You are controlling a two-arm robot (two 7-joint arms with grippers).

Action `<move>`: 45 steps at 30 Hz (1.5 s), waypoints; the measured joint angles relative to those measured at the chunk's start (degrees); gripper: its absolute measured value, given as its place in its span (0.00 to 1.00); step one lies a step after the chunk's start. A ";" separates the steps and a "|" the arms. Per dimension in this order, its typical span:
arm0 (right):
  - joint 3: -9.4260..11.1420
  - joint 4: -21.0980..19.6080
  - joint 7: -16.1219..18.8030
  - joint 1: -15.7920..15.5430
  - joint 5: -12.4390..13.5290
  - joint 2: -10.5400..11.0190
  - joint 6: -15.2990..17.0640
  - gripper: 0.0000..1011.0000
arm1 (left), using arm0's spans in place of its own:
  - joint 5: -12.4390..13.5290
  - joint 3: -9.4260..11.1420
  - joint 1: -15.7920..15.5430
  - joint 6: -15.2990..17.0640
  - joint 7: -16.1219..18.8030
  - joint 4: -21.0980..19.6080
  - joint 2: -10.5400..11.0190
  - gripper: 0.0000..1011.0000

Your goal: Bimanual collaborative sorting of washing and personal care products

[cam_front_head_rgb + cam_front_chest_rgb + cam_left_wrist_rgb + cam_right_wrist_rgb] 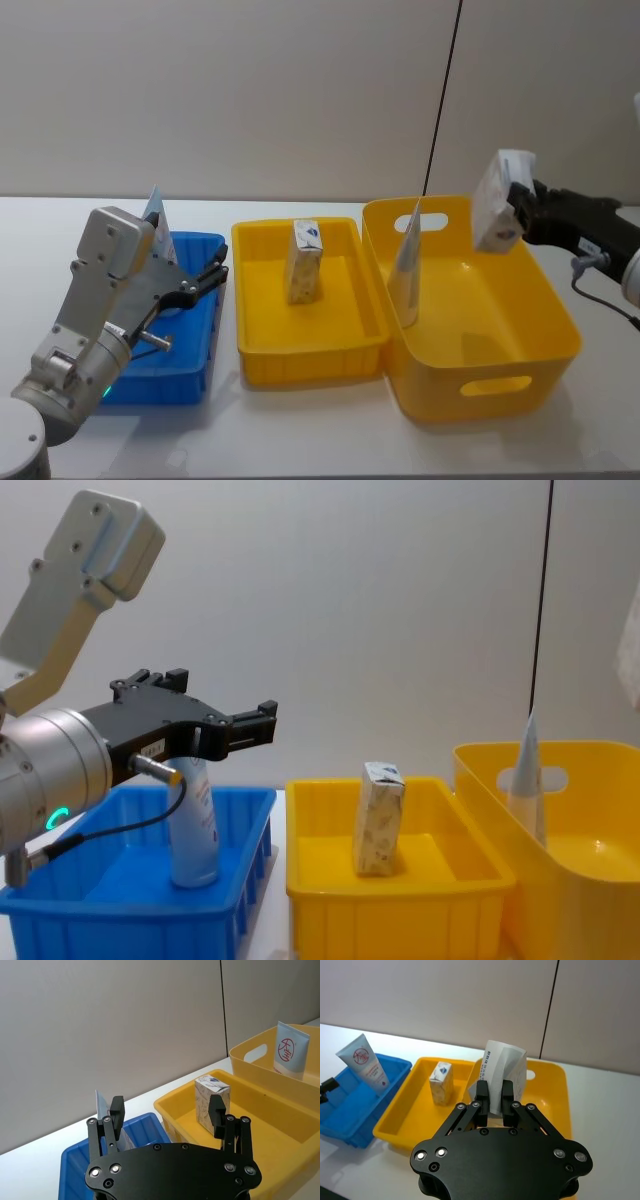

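- My right claw (491, 1102) was clamped on a white carton (497, 198), held above the deep yellow bin (560, 340).
- My left claw (167, 1112) stood wide, holding nothing, over the blue bin (120, 900).
- One tube (193, 825) stood upright in that blue bin.

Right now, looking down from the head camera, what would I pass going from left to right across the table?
Left gripper over the blue bin → carton in the shallow yellow tray → tube in the deep yellow bin → right gripper holding a carton.
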 joint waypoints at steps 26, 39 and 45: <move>-0.93 3.19 -1.32 -3.98 -1.89 -0.76 -1.48 0.14 | 0.00 0.00 0.00 0.00 0.00 0.00 0.00 0.99; -3.95 8.30 -1.61 -2.64 -4.65 -1.55 -6.19 0.14 | 0.00 0.00 0.00 0.00 0.00 0.00 0.00 0.99; -4.66 9.55 -1.64 -2.28 -5.31 -1.75 -7.32 0.24 | 0.00 0.00 0.00 0.00 0.00 0.00 0.00 0.99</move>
